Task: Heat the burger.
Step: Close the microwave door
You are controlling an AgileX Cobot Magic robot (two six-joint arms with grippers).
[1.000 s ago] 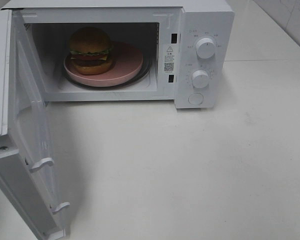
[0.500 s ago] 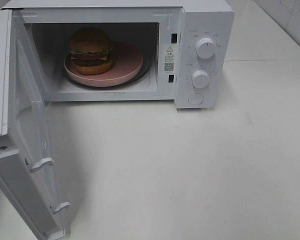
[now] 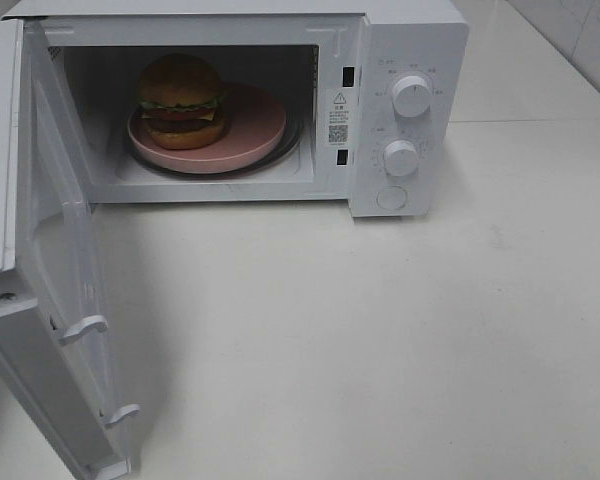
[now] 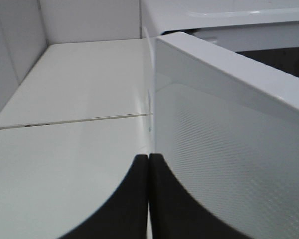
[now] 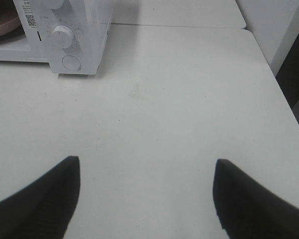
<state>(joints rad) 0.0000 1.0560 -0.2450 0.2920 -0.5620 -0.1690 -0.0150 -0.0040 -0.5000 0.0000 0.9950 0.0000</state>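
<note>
Exterior high view: the burger (image 3: 181, 100) sits inside the white microwave (image 3: 410, 40), which stands at the far side of the white table (image 3: 380, 330). It rests on the left part of a pink round plate (image 3: 255, 125) in the oven's cavity, upright, with bun, lettuce, tomato, cheese and patty stacked. The microwave door (image 3: 55, 230) is swung wide open to the left, its free edge toward the near left corner of the scene. On the control panel to the right of the cavity are an upper knob (image 3: 411, 95), a lower knob (image 3: 401, 158) and a round button (image 3: 391, 197) below them.

In the left wrist view, the left gripper (image 4: 148, 199) has its two dark fingers pressed together with only a thin line between them and nothing caught there. It is close beside the outer face of the open door; whether it touches the door cannot be told.

In the right wrist view, the right gripper (image 5: 145, 169) has its fingers spread wide apart and holds nothing. It hangs over bare table on the near right, well apart from the microwave, whose lower knob and button show at the far left of its outlook.
</note>
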